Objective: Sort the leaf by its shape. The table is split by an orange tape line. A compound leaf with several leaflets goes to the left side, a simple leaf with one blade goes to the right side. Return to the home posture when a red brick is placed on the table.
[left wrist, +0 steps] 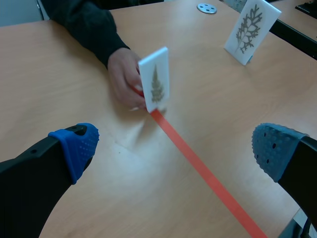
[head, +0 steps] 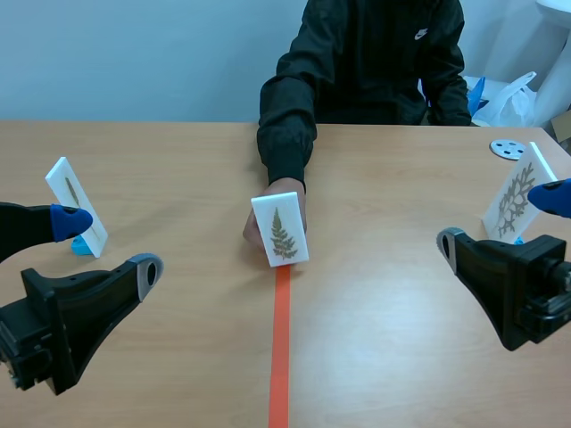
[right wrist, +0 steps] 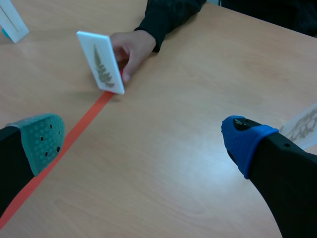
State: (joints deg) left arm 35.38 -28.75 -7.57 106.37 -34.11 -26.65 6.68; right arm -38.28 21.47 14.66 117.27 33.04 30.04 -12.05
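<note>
A white card with a fern-like leaf of several leaflets (head: 280,230) (left wrist: 155,82) (right wrist: 101,62) stands upright at the far end of the orange tape line (head: 280,348). A person's hand (left wrist: 124,74) (right wrist: 131,49) holds it from behind. My left gripper (head: 107,245) (left wrist: 176,151) hangs open, low at the near left, well short of the card. On the near right my right gripper (head: 501,220) (right wrist: 143,144) is open too, and nothing is between its fingers.
A white card with a narrow single leaf (head: 76,205) (right wrist: 10,20) stands on a blue foot at the left. At the right stands a card with a branching leaf (head: 517,194) (left wrist: 250,29). A grey disc (head: 507,149) lies far right. The person sits across the table.
</note>
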